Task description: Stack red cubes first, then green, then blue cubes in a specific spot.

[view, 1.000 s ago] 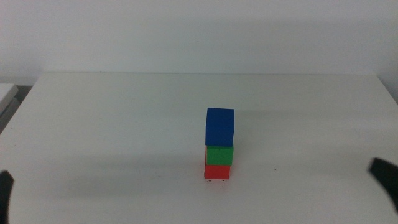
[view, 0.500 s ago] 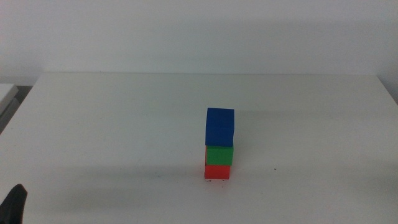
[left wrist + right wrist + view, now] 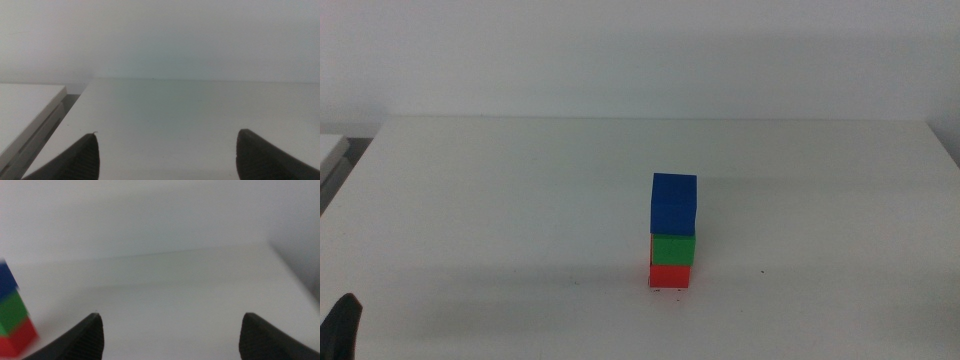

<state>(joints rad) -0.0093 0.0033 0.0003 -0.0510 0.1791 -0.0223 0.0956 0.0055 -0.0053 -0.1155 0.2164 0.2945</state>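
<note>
The red cube point(image 3: 670, 275) sits on the white table. The green cube point(image 3: 673, 248) rests on it and the blue cube point(image 3: 674, 204) on top, turned slightly. Tiny dark specks of the spot point(image 3: 670, 291) show at the red cube's foot. My left gripper point(image 3: 342, 330) is at the bottom left corner, far from the stack; its wrist view shows it point(image 3: 167, 160) open and empty. My right gripper point(image 3: 170, 337) is open and empty, out of the middle view. Its wrist view shows the blue point(image 3: 6, 280), green point(image 3: 12, 312) and red point(image 3: 20, 337) cubes off to one side.
The white table point(image 3: 500, 190) ends at a pale wall at the back. A second white surface point(image 3: 25, 107) lies beside the table's left edge, with a dark gap between them.
The right gripper has drawn back out of the middle view. The left gripper has shifted slightly at the bottom left corner. The stack has not moved.
</note>
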